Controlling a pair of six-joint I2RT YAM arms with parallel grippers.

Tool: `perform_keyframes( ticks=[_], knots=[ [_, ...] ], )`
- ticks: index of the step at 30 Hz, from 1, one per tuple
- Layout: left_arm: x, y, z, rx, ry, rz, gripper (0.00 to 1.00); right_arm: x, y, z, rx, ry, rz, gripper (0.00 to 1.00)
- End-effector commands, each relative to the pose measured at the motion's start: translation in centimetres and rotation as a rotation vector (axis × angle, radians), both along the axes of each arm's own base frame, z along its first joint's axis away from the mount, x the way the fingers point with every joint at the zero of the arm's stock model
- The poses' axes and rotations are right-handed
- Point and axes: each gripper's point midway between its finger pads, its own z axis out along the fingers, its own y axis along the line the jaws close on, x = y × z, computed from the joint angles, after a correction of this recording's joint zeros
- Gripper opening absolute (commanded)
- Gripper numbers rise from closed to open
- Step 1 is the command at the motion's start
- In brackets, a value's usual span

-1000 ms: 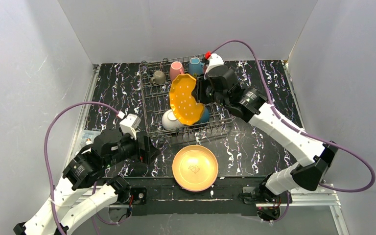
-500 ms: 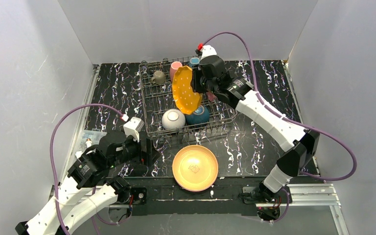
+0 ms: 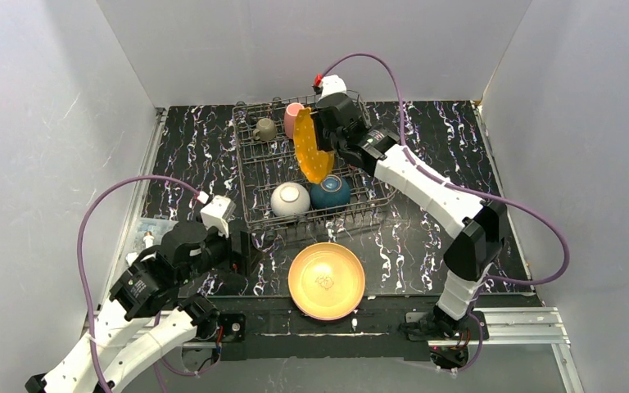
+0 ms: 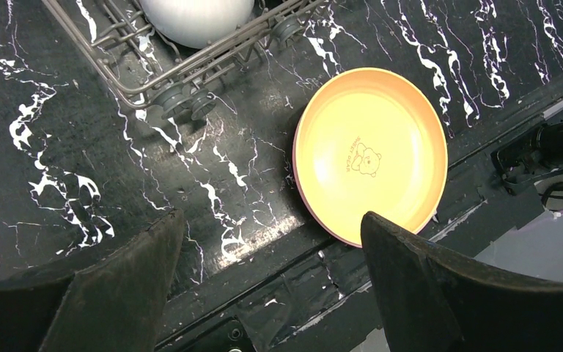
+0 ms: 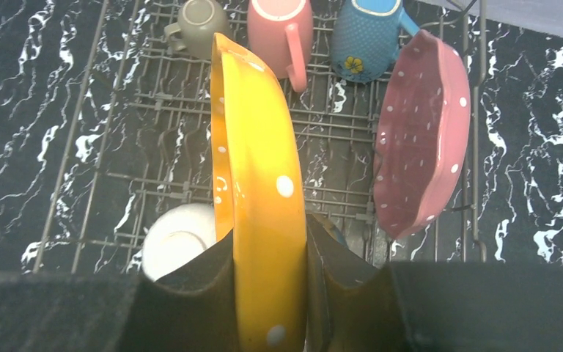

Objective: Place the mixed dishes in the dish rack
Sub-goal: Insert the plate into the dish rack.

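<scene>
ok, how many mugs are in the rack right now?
3, all in the far row of the rack: olive mug on the left, pink mug in the middle, blue mug on the right. The held orange plate may hide more.

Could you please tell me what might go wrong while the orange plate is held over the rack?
1. The right gripper pinches the orange plate only at its rim, on edge above the dish rack; it might slip or twist.
2. Going down, it could knock the white bowl close by, or tip against the pink plate if it misses its slot.
</scene>
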Motion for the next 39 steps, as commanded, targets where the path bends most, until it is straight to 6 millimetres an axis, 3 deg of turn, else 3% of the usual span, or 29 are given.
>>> perform_keyframes(
  ticks=[1, 20, 39],
  knots=[
    [0.5, 0.4, -0.3, 0.02, -0.024, 0.017, 0.9, 2.9, 0.1, 9.6, 0.161, -0.27, -0.087, 0.01],
    [0.8, 0.6, -0.7, 0.046, -0.015, 0.03, 0.9, 7.9, -0.6, 7.8, 0.012, -0.319, -0.185, 0.01],
    [0.9, 0.6, -0.8, 0.055, -0.013, 0.032, 0.91, 11.3, -1.6, 4.0, -0.09, -0.29, -0.243, 0.01]
  ],
)
